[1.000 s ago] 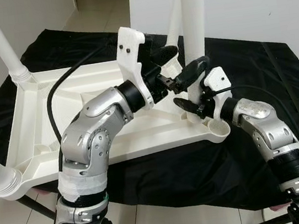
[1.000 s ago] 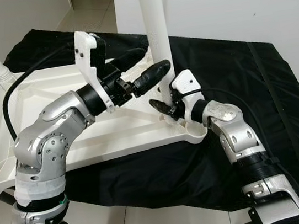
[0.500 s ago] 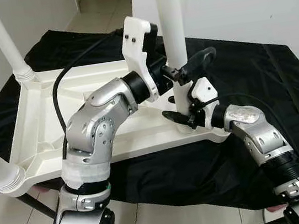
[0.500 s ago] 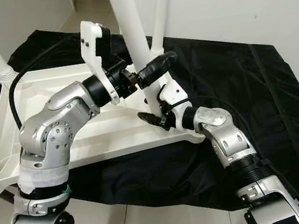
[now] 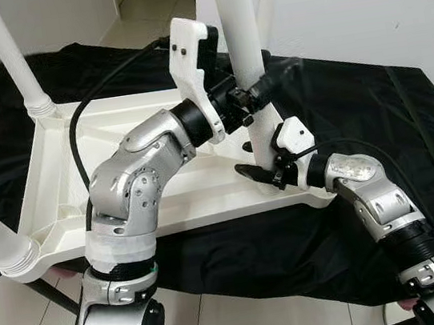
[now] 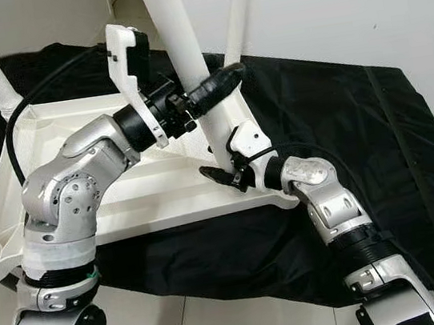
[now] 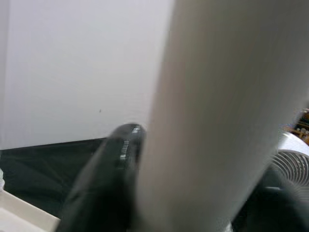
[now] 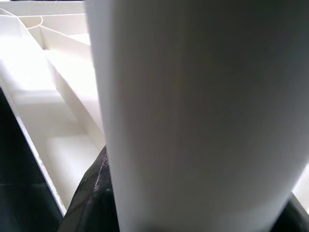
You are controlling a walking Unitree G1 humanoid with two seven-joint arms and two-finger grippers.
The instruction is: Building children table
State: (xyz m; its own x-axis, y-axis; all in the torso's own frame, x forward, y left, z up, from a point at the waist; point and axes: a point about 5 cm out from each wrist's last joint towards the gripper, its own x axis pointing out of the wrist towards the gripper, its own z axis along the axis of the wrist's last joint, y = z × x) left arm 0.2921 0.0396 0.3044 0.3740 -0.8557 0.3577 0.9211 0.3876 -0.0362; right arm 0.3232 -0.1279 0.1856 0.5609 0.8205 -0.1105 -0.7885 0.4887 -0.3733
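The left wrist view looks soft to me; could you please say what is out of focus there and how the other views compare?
Left wrist view: the white table leg and a black finger beside it are close and blurred. Right wrist view: the leg is soft too, with bright glare on the tabletop underside. Eye views: sharp and evenly lit.

Silver jointed arms, black fingers, white wrist brackets, a black cable (image 5: 90, 124) looping.
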